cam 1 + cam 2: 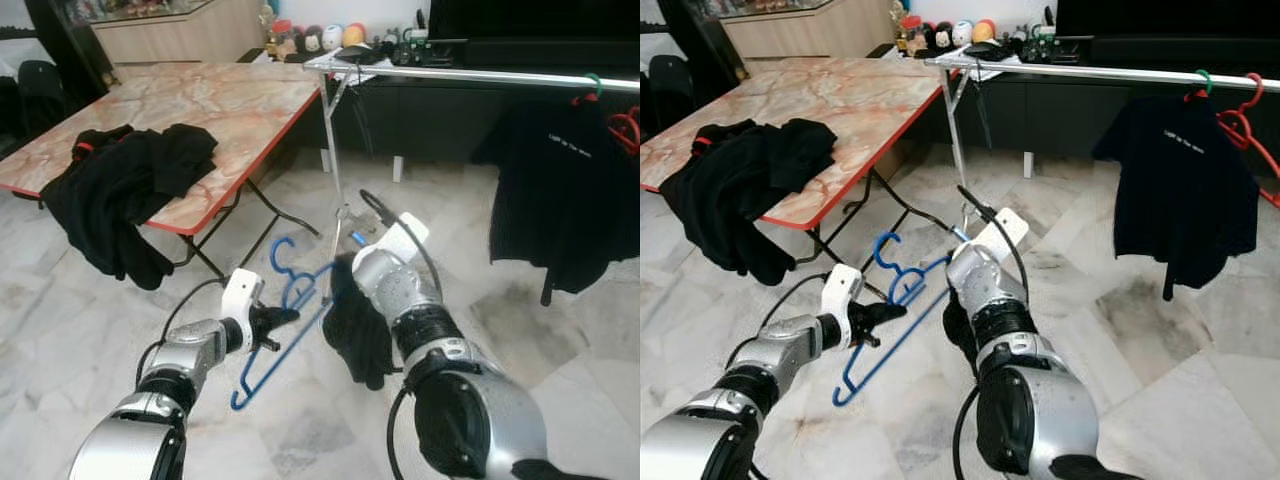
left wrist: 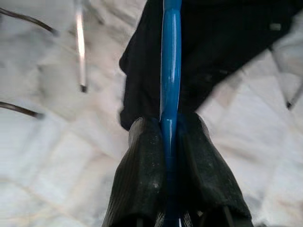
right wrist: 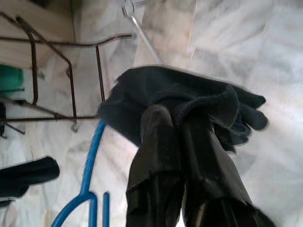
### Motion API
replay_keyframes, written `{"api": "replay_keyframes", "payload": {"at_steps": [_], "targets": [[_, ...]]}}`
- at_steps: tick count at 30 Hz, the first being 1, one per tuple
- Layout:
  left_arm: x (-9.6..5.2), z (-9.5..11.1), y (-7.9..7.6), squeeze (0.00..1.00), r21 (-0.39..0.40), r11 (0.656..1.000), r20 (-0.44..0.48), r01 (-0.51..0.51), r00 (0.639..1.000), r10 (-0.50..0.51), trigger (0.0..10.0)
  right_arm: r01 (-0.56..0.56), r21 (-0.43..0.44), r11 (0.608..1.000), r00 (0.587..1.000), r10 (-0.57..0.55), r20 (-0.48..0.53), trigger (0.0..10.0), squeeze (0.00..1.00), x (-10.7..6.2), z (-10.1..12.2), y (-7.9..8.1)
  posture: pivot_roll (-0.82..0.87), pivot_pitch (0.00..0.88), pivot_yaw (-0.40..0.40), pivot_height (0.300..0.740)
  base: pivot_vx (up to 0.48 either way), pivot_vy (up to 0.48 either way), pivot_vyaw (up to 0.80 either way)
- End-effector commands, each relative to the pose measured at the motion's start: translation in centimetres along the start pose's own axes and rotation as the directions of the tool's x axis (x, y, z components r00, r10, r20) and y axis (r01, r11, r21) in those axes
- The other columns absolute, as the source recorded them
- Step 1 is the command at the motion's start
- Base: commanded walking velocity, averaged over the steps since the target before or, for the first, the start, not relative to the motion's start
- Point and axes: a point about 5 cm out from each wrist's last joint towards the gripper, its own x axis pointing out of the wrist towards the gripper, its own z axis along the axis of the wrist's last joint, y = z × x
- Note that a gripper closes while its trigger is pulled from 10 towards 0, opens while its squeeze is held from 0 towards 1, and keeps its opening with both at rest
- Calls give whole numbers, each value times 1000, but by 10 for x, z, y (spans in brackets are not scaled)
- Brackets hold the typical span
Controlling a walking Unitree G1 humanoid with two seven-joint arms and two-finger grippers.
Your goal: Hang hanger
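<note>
Left gripper [image 1: 283, 322] clamping thin glossy blue plastic hanger [image 1: 283, 330] above marble floor, hook pointing up, long bar slanting down; right gripper [image 3: 182, 118] pinching soft black garment [image 1: 358, 335] beside it

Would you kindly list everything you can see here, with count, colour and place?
Blue plastic hanger: one, blue, held high over the floor between both arms.
Small black cloth: one, black, bunched in the right gripper beside the hanger.
Black clothes pile: one heap, black, draped over the table's near edge.
Marble-topped folding table: one, pinkish with red edge, on the left.
Silver metal clothes rail: one, silver, across the upper right.
Black T-shirt: one, black, hanging on the rail.
Red hangers: red, on the rail's right end; count unclear.
Marble floor: white-grey.
Left gripper: jaws shut on the hanger.
Right gripper: jaws shut on the cloth.
</note>
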Motion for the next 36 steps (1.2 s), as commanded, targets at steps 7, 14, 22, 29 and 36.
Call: {"api": "replay_keyframes", "payload": {"at_steps": [7,14,22,29,36], "targets": [[-4,13,6,0,-2,1000,54,0,999,0,10000,-34,-71,997,998,30,-62,10000,0,-20,-35,11,-149,0,192,740,0,0,0],[-6,11,17,0,55,992,-46,-114,992,117,10000,92,-51,995,994,-94,-49,10000,0,-18,-36,-20,-143,0,203,740,0,0,0],[-8,24,23,0,38,990,13,-139,990,139,10000,35,-51,998,998,-38,-58,10000,0,-26,-34,-12,-136,0,206,740,0,0,0],[-7,30,17,0,-27,998,70,-49,996,51,10000,-69,-81,994,990,59,-128,10000,0,-34,-47,0,-139,0,209,740,0,0,0],[-12,28,7,0,-108,979,96,172,982,-162,10000,-239,-146,960,955,205,-212,10000,0,-45,-59,8,-138,0,212,740,0,0,0]]}}
